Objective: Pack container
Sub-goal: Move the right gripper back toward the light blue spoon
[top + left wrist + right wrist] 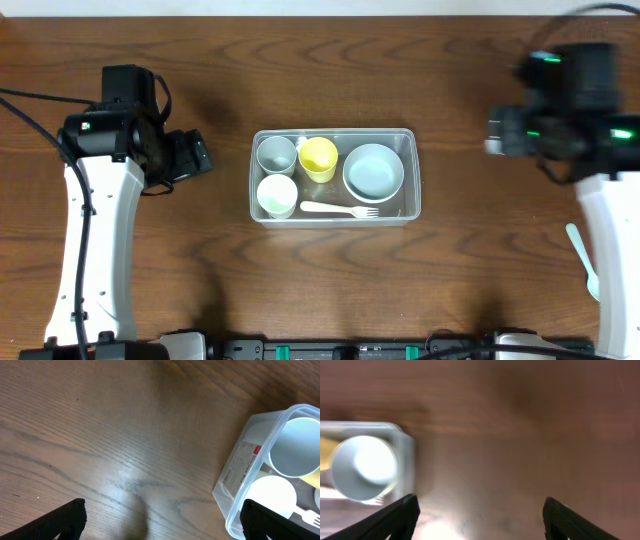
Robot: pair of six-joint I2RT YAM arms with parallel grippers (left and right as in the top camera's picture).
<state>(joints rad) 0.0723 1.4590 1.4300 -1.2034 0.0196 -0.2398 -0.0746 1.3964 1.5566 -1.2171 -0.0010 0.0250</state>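
Observation:
The clear rectangular container (334, 133) sits at the table's middle. It holds a grey cup (277, 154), a yellow cup (318, 157), a pale green cup (277, 195), a blue-grey bowl (373, 171) and a white fork (340, 209). My left gripper (195, 153) is open and empty, left of the container. In the left wrist view the gripper (165, 525) is over bare wood, with the container's end wall (235, 465) by its right finger. My right gripper (497, 133) is open and empty, right of the container. The right wrist view shows the gripper (480, 520), the container's corner (407, 455) and the bowl (364, 467).
A white spoon (583, 260) lies on the wood at the far right, beside my right arm. Dark wooden table (330, 290) surrounds the container. Cables run at the left and front edges.

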